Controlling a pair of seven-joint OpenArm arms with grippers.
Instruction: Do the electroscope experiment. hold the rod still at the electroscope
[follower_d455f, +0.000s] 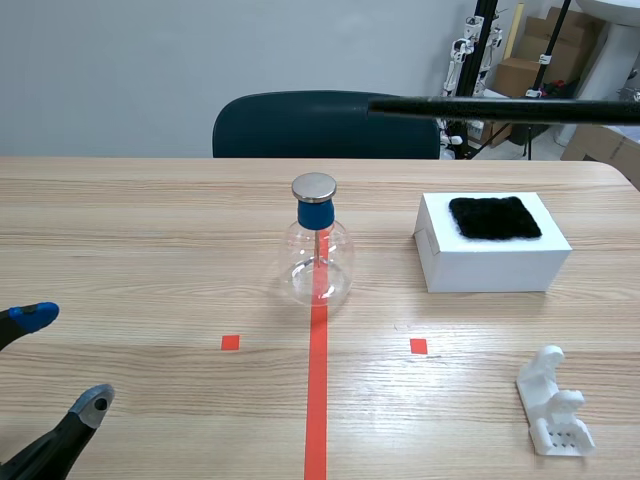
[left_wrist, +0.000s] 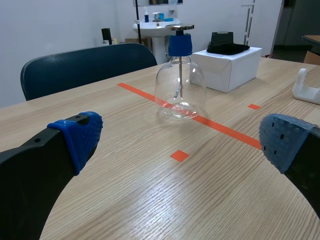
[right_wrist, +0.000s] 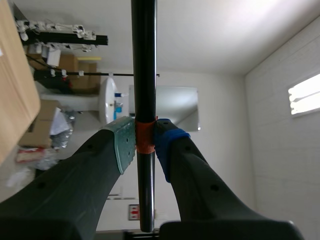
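Note:
The electroscope (follower_d455f: 319, 250), a clear glass flask with a blue neck and a flat metal cap, stands on the red tape line at the table's middle. It also shows ahead of my open left gripper (left_wrist: 182, 140) as the electroscope (left_wrist: 179, 75). That left gripper (follower_d455f: 65, 358) rests low at the near left and holds nothing. A long black rod (follower_d455f: 500, 109) lies level, high over the right side. Its tip ends up and to the right of the metal cap, apart from it. My right gripper (right_wrist: 145, 142) is shut on the rod (right_wrist: 144, 60) at an orange band.
A white box (follower_d455f: 490, 262) with a black fur cloth (follower_d455f: 494, 217) on top stands right of the flask. A white plastic stand (follower_d455f: 555, 405) sits at the near right. A dark chair (follower_d455f: 320, 125) is behind the far edge.

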